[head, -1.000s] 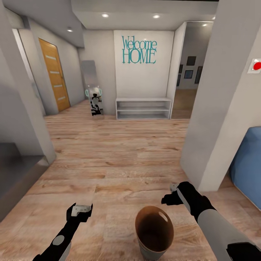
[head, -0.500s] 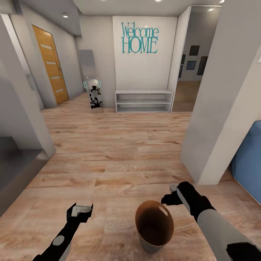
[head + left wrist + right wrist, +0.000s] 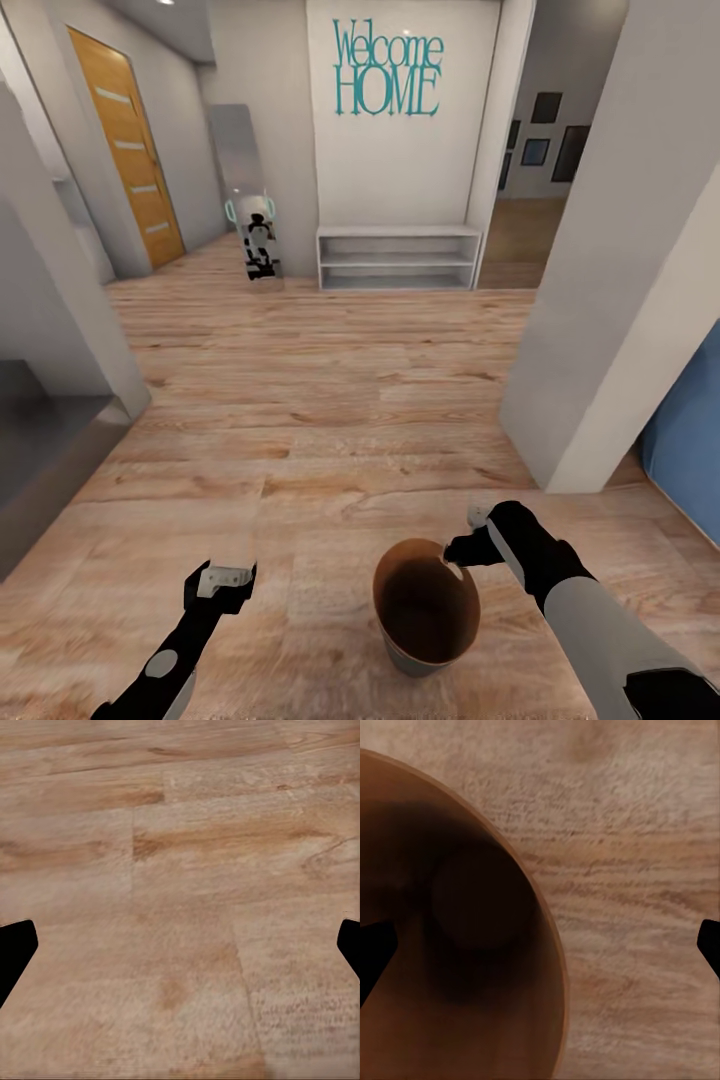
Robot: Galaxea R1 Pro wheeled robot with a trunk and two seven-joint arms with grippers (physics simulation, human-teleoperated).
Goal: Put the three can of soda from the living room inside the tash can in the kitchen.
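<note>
Looks like the right gripper (image 3: 462, 548) is open and empty above the tash can (image 3: 426, 610), which stands on the floor. Left gripper (image 3: 222, 578) is spread open, empty. I'd roll slowly so the bin doesn't get knocked over.

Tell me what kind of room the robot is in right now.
Likely a home's entry hall: a "Welcome HOME" sign above a low white shelf, an orange door, wood floor.

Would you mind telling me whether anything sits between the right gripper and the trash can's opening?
Nothing visible does. The right gripper hangs at the rim of the tash can, and the right wrist view looks straight into its brown inside.
</note>
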